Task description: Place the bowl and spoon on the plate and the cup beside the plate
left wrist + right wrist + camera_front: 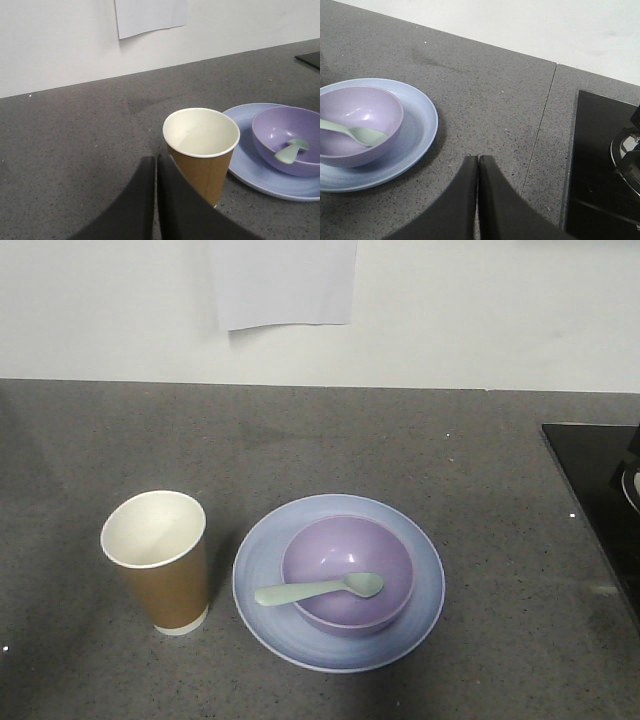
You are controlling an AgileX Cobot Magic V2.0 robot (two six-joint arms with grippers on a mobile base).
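front view: bowl [347, 572] with spoon [318, 589] sits centred on plate [338, 581], cup [158, 559] at its nine o'clock; left wrist: left gripper [156, 165] clenched empty, could tip the cup if it advances; right wrist: right gripper [478, 164] clenched empty.

Spoon [355, 132] in bowl [357, 125] on plate [417, 125]; closed right gripper [478, 159] apart.
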